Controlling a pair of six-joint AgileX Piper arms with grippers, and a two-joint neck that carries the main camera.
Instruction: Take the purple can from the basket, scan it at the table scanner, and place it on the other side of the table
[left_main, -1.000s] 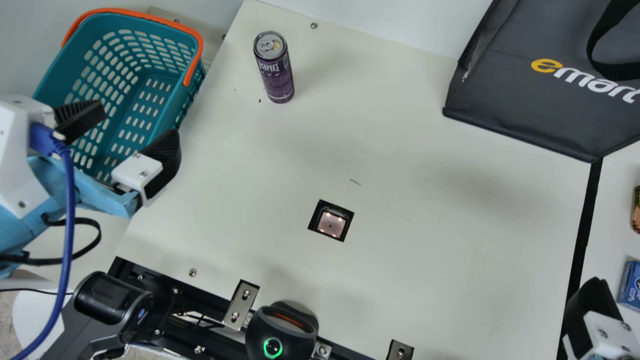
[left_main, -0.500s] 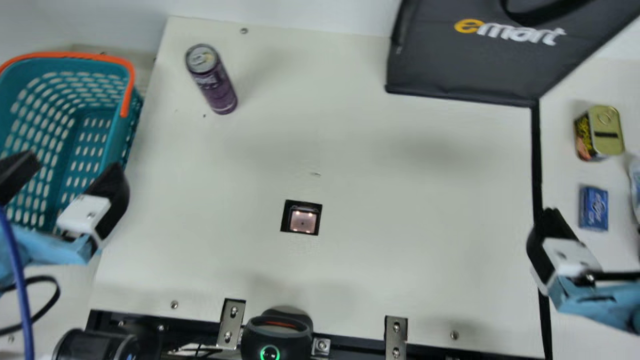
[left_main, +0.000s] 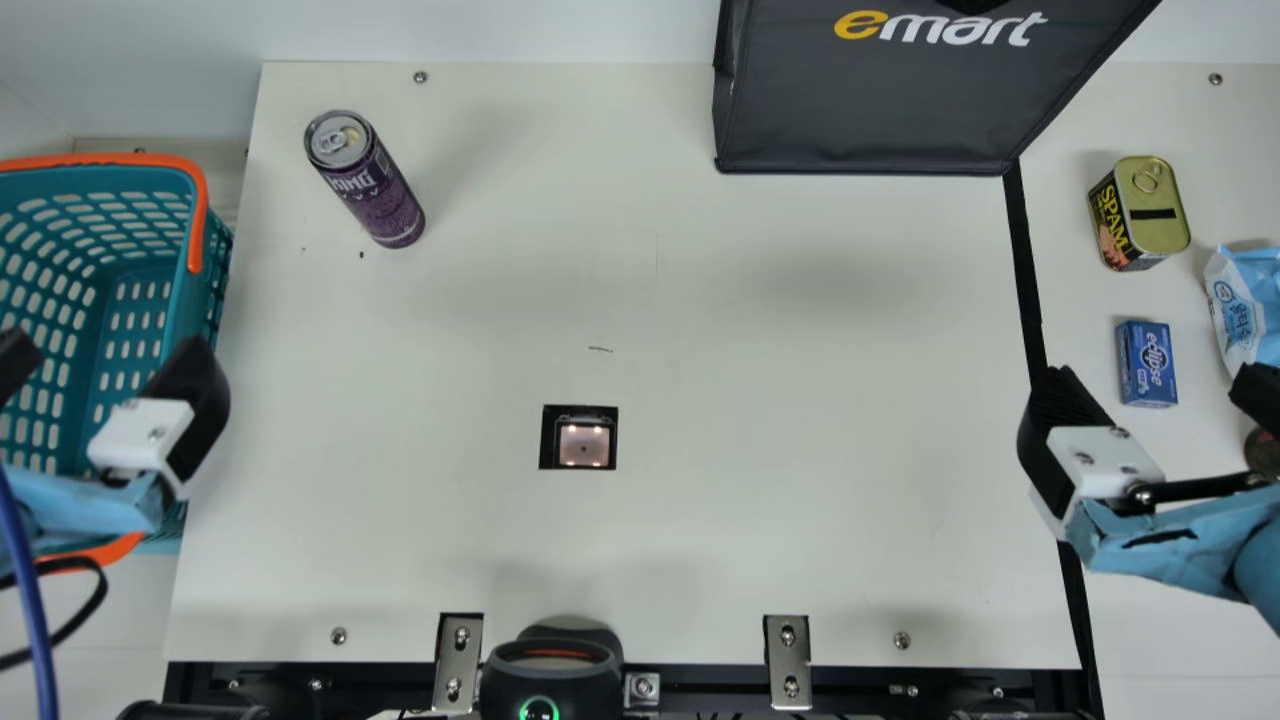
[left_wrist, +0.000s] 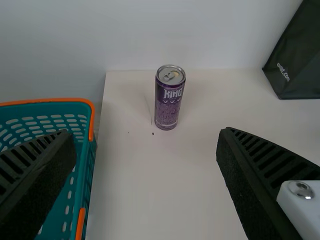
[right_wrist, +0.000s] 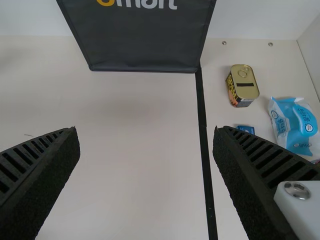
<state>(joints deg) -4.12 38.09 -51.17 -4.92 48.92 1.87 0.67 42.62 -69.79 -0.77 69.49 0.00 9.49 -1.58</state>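
Table scanner: your landmark is the lit square scanner (left_main: 580, 437) sunk into the table (left_main: 800, 350).
Purple can: you'll find the purple can (left_main: 370, 185) upright on the table, beyond the scanner and to its left, well apart from it.
Left tool: your left tool (left_main: 105, 350) is wide, its two black ribbed fingers well apart, to the left of the scanner. In your left wrist view the purple can stands farther off, between those fingers.
Right tool: your right tool (left_main: 1157, 385) is wide as well, well to the right of the scanner.
Basket: the teal basket (left_main: 185, 290) with the orange handle is well to the scanner's left.
Bag: you have the dark bag (left_main: 860, 120) beyond the scanner, to its right.
Black strip: this strip (left_main: 1020, 260) runs from far to near, well to the right of the scanner.
Small goods: farther right of the scanner than the strip, you have a tin with a pull ring (left_main: 1150, 205), a small blue box (left_main: 1147, 363) and a blue-and-white packet (left_main: 1250, 300).
Black device: on the near side of the scanner, a black device (left_main: 550, 685) shows you a green ring of light.
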